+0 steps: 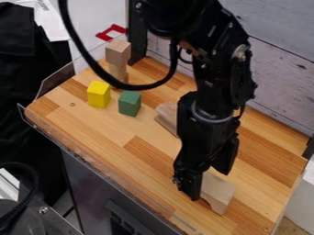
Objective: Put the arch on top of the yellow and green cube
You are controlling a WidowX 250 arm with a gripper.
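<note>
The black gripper (210, 182) hangs low over the front right part of the wooden table. Its two fingers stand apart, one to the left of the natural-wood arch (219, 192) and the other by the arch's upper right side. Part of the arch is hidden behind the gripper, and whether the fingers touch it cannot be told. Far off to the upper left, a yellow cube (98, 94) and a green cube (129, 103) sit side by side on the tabletop, with a narrow gap between them.
Behind the cubes, natural-wood blocks (118, 53) are stacked near the back left corner. Another pale wooden piece (166, 115) lies partly behind the arm. A clear rim (92, 156) runs along the table's front left edge, and a pale plank wall (276, 69) stands behind.
</note>
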